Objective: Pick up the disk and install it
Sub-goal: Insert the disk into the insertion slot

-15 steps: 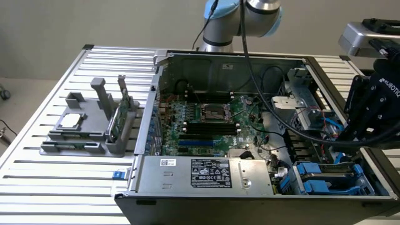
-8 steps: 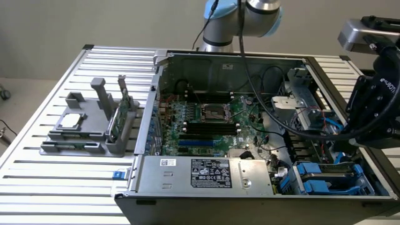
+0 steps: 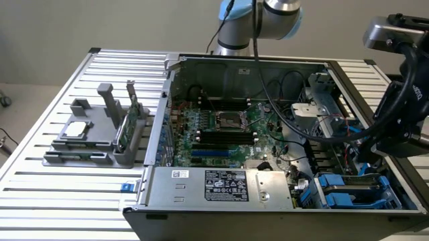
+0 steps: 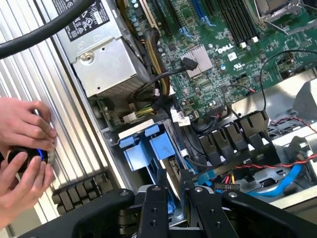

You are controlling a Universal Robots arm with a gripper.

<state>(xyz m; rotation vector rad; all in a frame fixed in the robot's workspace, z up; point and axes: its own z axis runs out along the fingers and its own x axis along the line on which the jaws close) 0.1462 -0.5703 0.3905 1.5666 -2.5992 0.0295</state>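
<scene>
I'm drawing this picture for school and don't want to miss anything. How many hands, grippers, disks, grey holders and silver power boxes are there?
hands: 2
gripper: 1
disk: 1, held in the hands
grey holder: 1
silver power box: 1
Total: 6

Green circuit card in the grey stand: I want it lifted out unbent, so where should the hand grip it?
Pinch the green circuit card by its upper edge, across its two flat faces, coming down from above. It stands on edge in a slot of the grey stand, so the top is the free part. It is likely best to keep off the metal bracket at its end.
</scene>
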